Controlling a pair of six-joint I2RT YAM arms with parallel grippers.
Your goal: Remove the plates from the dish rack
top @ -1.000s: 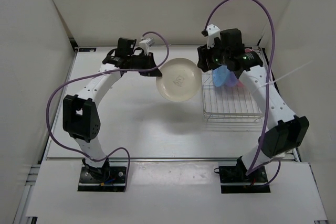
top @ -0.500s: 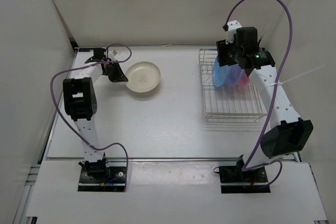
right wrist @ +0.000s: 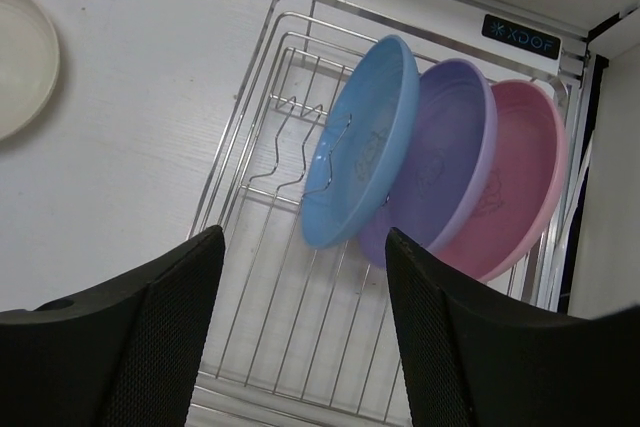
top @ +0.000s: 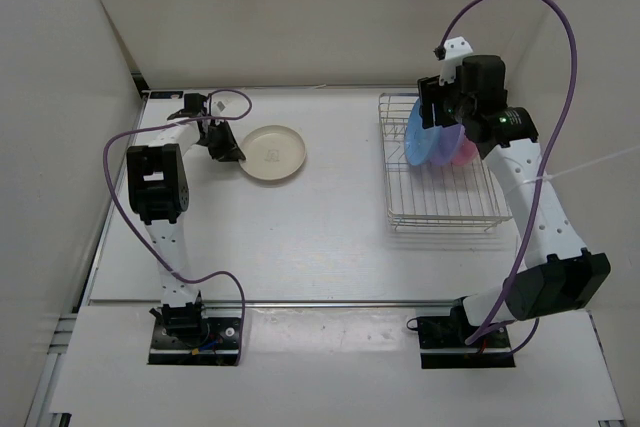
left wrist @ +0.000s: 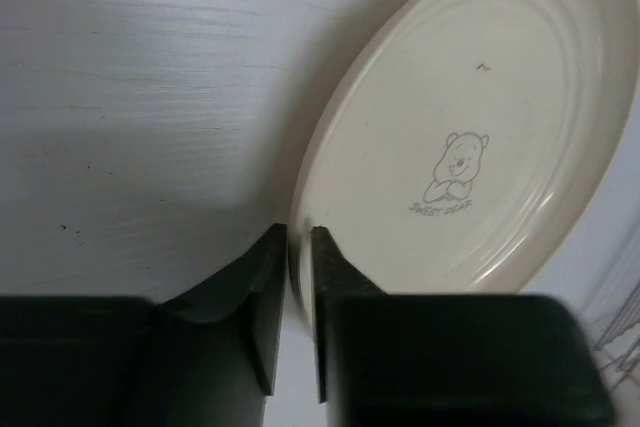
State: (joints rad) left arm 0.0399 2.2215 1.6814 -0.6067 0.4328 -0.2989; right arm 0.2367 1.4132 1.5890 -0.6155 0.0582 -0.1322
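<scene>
- The right end effector [right wrist: 303,247] hangs over the dish rack [right wrist: 250,277], fingers spread wide with nothing between them. The blue plate [right wrist: 365,137] lies straight below and ahead, about centred in the gap.
- The blue plate stands on edge and leans, first in a row with the purple plate [right wrist: 455,147] and the pink plate [right wrist: 525,167] overlapping behind it. Its rim runs away from the wrist, so the fingers' closing line crosses its thin edge.
- The right arm is far the nearer; the left is well apart across the worktop [left wrist: 120,97].
- The left end effector [left wrist: 297,237] is narrow, straddling the rim of a cream plate [left wrist: 480,147] lying flat on the worktop. Whether it grips the rim cannot be told.
- Under a bear drawing the cream plate reads "SWEET BEAR". A dark tag [right wrist: 520,35] at the rack's far corner reads "XDOF". Faint marks on the coloured plates are unreadable.
</scene>
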